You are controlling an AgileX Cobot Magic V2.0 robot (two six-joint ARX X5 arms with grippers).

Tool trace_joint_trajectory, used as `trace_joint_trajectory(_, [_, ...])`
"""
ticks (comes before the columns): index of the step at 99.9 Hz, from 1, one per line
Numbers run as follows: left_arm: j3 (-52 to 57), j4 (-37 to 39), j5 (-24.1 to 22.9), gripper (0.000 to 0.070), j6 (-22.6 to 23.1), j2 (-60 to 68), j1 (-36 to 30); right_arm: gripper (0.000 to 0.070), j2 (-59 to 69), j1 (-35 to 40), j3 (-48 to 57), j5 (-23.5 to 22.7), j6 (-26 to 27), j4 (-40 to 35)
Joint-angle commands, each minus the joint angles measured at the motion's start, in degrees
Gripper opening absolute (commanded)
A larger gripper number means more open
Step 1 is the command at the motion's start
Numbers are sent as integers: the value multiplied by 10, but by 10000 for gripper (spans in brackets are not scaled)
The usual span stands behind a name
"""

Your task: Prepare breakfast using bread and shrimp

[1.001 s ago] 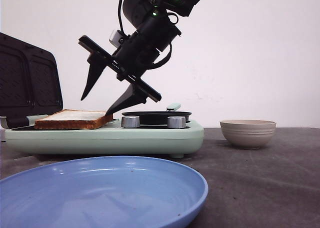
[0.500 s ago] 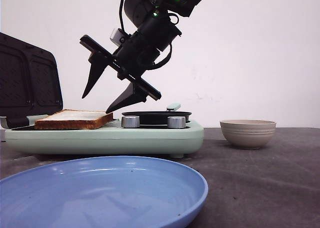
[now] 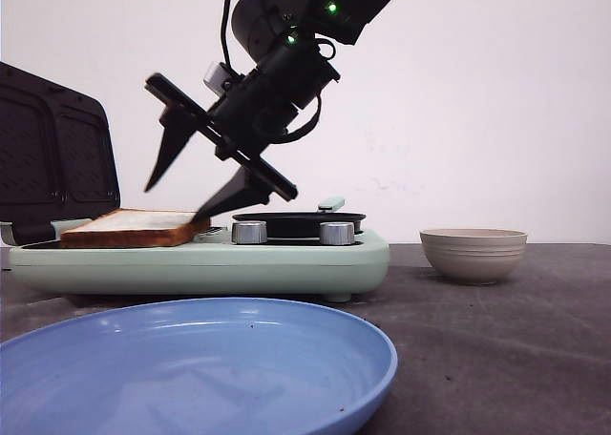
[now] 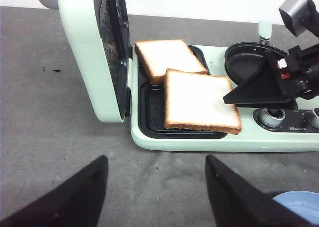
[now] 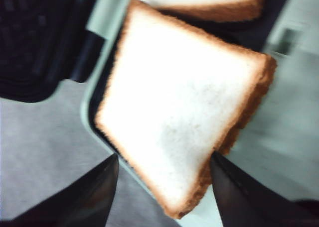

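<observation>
Two slices of bread lie overlapping on the open sandwich maker's dark plate: a near slice (image 4: 199,100) (image 3: 134,227) (image 5: 184,112) partly on top of a far slice (image 4: 162,57) (image 5: 199,0). My right gripper (image 3: 172,202) (image 5: 164,157) is open and tilted over the near slice. Its lower finger (image 4: 254,85) touches that slice's edge on the pan side, and the upper finger hangs in the air above. My left gripper (image 4: 155,158) is open over the grey table in front of the machine, holding nothing. No shrimp is in view.
The mint-green sandwich maker (image 3: 210,263) has its black lid (image 3: 48,149) standing open, a round black pan (image 3: 296,220) and two knobs. A beige ribbed bowl (image 3: 473,252) sits to its right, contents hidden. A blue plate (image 3: 191,359) (image 4: 299,207) lies nearest the front.
My right gripper has swung left and slightly down, staying open. Its lower finger now presses the near slice's edge, and the slice has slid a little left.
</observation>
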Motion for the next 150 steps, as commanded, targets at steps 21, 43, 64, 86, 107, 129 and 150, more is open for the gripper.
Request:
trace_joint_trajectory(21, [3,3,-2,312,3,1,0,362,22,14,13,-10,3,3])
trace_joint_trajectory(43, [3,4,-2,312,3,1,0,361,-14,10,13,1,-53,-56])
trace_joint_trajectory(64, [4,7,-2,313,2,0,0,361,-96,9,13,92,-145,-104])
trace_joint_trajectory(86, [5,7,-2,313,-1,0,0,360,-196,0,13,159,-222,-131])
trace_joint_trajectory(107, [5,8,-8,313,-6,-1,0,360,-283,-18,13,212,-282,-184])
trace_joint_trajectory(129, [5,14,-23,313,-23,-1,0,360,-365,-43,-2,235,-297,-193])
trace_joint_trajectory(150, [5,42,-30,313,-50,-1,0,359,-472,-65,-116,247,-309,-143])
